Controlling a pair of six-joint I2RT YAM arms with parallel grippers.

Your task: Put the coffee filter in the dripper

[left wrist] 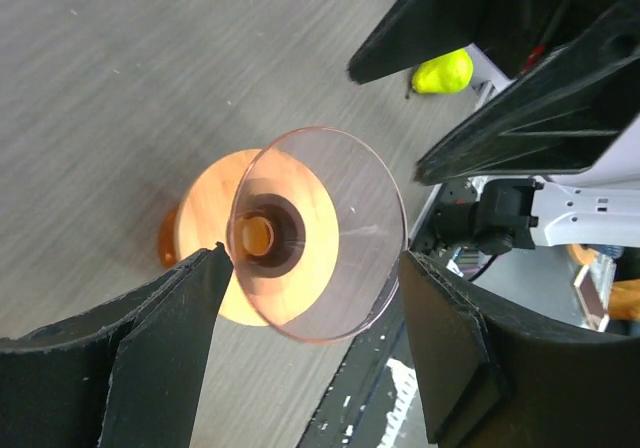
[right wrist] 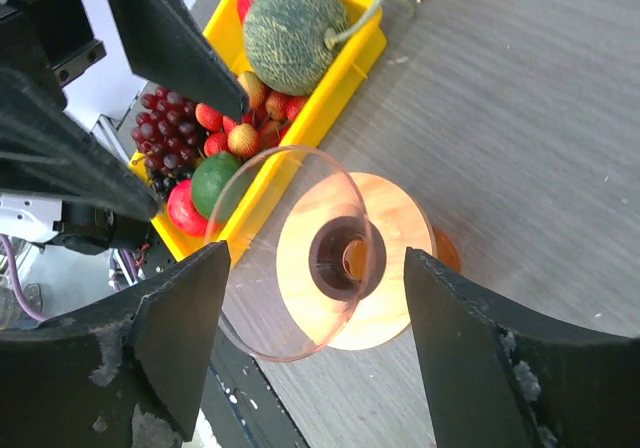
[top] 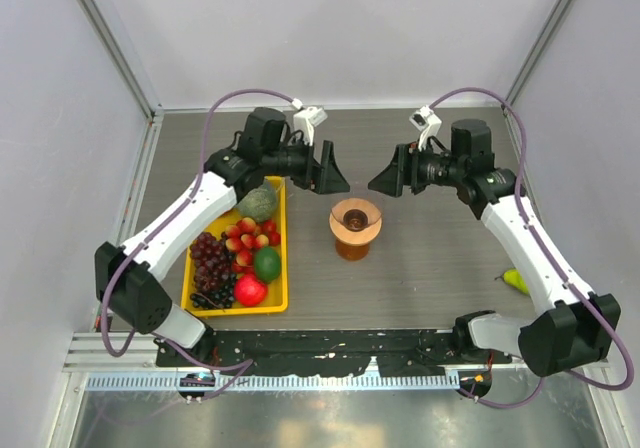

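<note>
Both arms hang over mid-table. The dripper stands upright at the centre, clear bowl mouth up, tan-orange collar below it. The left gripper sits at its 11 o'clock, jaws spread wide with nothing between them. The right gripper mirrors it at 1 o'clock, also spread and empty. Both are raised just beside the bowl and clear of it, about equally near.

I can't pick out the coffee filter in any view. The bowl reads clear and bare in both wrist cameras, and I can't say where the filter lies or which arm it favours.

The yellow tray of fruit is at the dripper's 9 o'clock, and a pear lies at 4 o'clock. The opening faces straight up, but I can't tell whether the filter already sits in the dripper; seated, it would go point down along that vertical axis.
</note>
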